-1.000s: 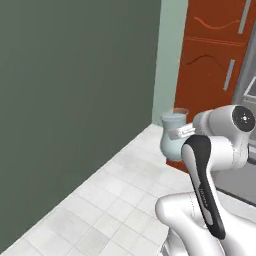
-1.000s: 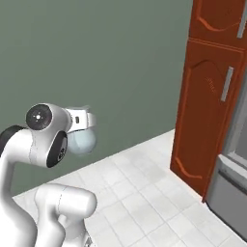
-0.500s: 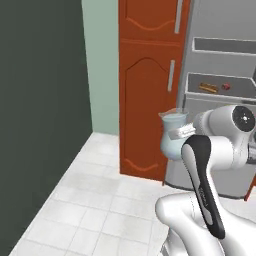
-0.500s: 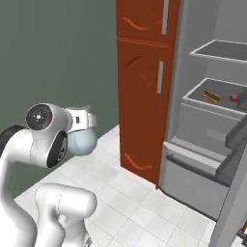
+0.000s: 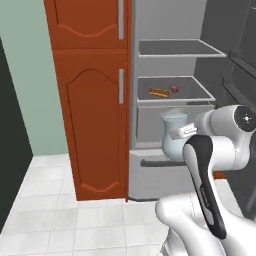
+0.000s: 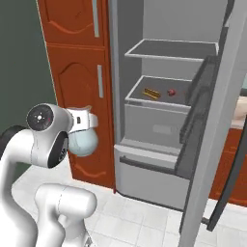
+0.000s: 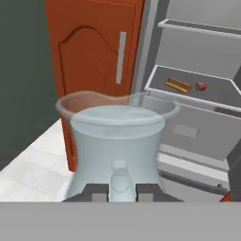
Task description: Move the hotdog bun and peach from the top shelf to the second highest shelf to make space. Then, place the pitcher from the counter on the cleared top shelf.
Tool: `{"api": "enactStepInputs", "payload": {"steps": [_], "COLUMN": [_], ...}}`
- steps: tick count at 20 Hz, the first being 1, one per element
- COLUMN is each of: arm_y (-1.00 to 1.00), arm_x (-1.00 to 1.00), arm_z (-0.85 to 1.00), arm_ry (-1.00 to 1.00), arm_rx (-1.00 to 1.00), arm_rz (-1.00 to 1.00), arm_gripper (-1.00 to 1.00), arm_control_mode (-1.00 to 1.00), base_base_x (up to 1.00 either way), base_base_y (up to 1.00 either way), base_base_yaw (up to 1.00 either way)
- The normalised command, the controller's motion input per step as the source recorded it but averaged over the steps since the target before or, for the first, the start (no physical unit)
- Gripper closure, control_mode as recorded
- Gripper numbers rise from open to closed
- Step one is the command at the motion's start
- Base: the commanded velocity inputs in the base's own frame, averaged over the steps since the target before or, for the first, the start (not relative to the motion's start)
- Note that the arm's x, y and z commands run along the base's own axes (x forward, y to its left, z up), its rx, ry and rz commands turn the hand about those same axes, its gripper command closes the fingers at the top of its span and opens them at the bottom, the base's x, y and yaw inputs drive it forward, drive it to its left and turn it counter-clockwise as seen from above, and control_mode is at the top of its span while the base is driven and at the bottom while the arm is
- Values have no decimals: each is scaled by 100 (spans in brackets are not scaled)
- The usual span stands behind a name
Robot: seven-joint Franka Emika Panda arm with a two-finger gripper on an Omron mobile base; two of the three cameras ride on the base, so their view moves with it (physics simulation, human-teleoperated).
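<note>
My gripper (image 7: pixel 121 188) is shut on the handle of the pitcher (image 7: pixel 117 146), a pale blue-grey glass jug held upright in front of the open fridge. In the base views the pitcher (image 5: pixel 174 134) (image 6: pixel 82 141) hangs at the hand (image 5: pixel 183 132) (image 6: pixel 85 121), lower than both shelves. The top shelf (image 5: pixel 175 47) (image 6: pixel 169 48) (image 7: pixel 202 27) is bare. On the shelf below it lie the hotdog bun (image 5: pixel 159 92) (image 6: pixel 151 93) (image 7: pixel 177 85) and, just right of it, the peach (image 5: pixel 174 89) (image 6: pixel 171 92) (image 7: pixel 201 86). A sliver of the counter (image 6: pixel 240 114) shows past the fridge door.
Tall red-brown cupboard doors (image 5: pixel 95 110) stand left of the fridge. The open fridge door (image 6: pixel 212 120) with its racks juts out on the right. Grey drawer fronts (image 6: pixel 154 123) sit under the shelves. White floor tiles (image 5: pixel 60 220) lie in front.
The whole picture has swung from a dark green wall to the cupboards and the open fridge, so the camera has moved. The pitcher has stayed in my shut gripper.
</note>
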Motion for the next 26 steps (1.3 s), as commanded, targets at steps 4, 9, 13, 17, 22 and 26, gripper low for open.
{"api": "enactStepInputs", "payload": {"steps": [4,9,13,17,22,26], "arm_y": [0,0,0,0,0,0], "arm_x": [0,0,0,0,0,0], "arm_z": [0,0,0,0,0,0], "arm_ry": [0,0,0,0,0,0], "arm_rx": [0,0,0,0,0,0], "arm_rz": [0,0,0,0,0,0], "arm_gripper": [100,100,100,100,100,100], "arm_control_mode": [100,100,100,100,100,100], "base_base_x": [85,82,73,61,31,22], "base_base_y": [26,11,0,-4,-25,-34], "base_base_yaw": [-41,-29,-17,-10,-4,0]}}
